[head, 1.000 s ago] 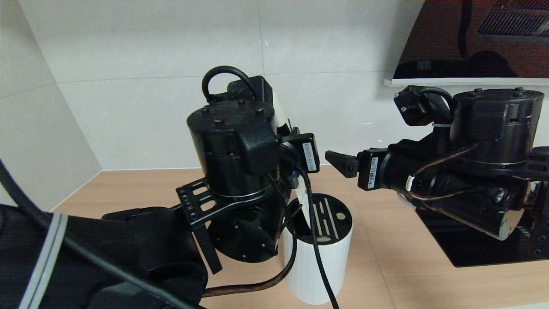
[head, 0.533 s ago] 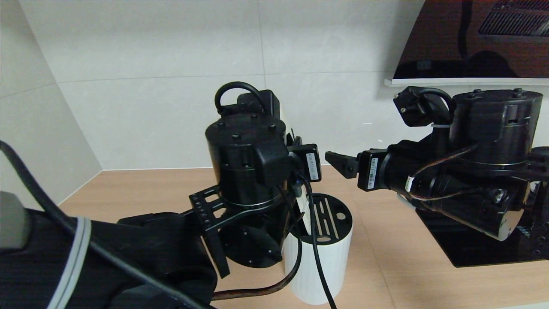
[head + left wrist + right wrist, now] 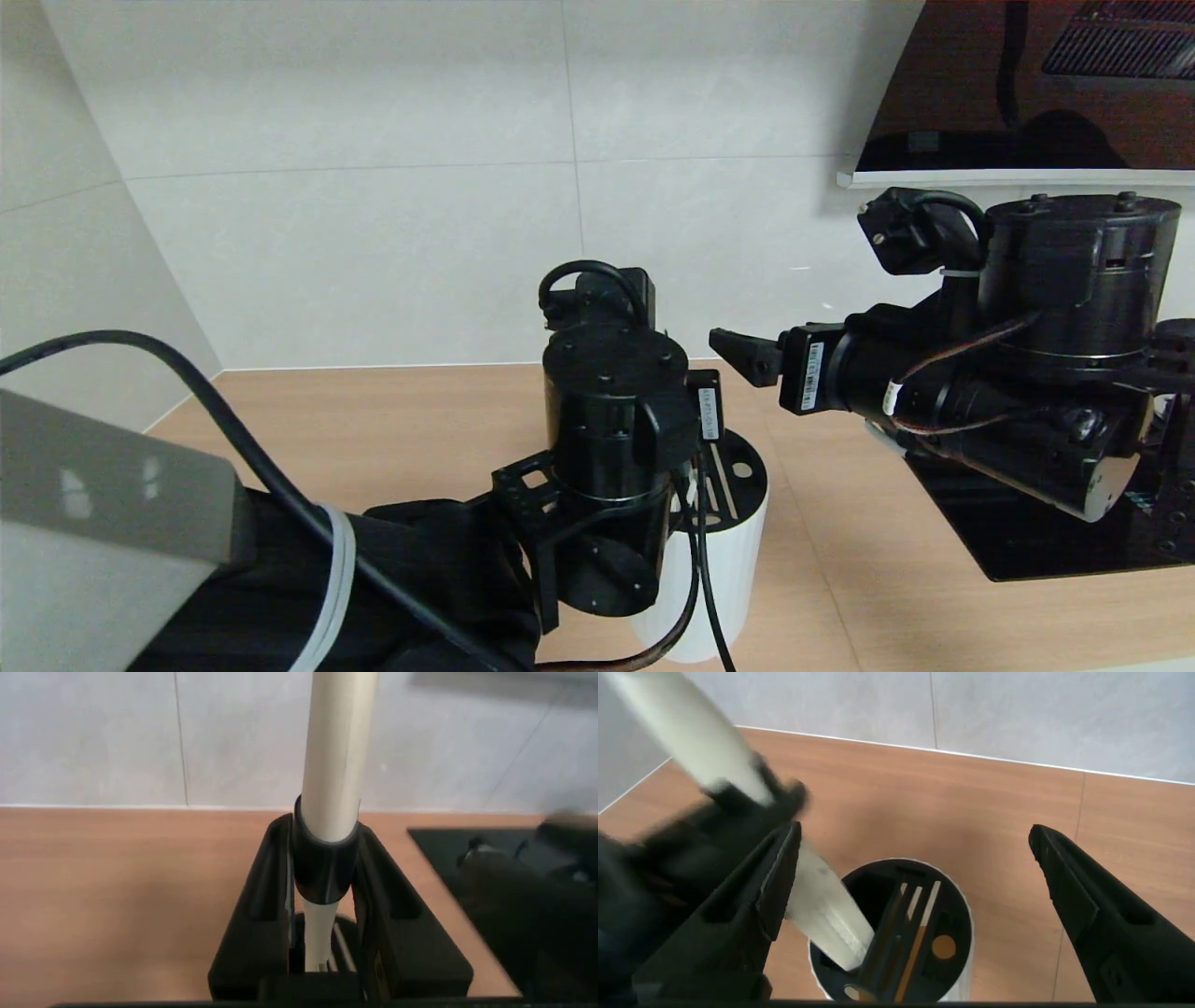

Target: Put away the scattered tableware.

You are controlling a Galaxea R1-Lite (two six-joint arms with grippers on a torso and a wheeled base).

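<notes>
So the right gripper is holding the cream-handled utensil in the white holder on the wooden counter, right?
No, the left gripper holds the cream-handled utensil in the white holder on the wooden counter; the left wrist view shows it. The right gripper is open.

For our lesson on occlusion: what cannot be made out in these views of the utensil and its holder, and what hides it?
1. Lower end of the utensil: right wrist view, sunk into the holder, so its type stays unknown.
2. Upper end of the utensil: left wrist view, cut off by the picture's edge.
3. Near-left side of the holder: head view, covered by the left arm.
</notes>
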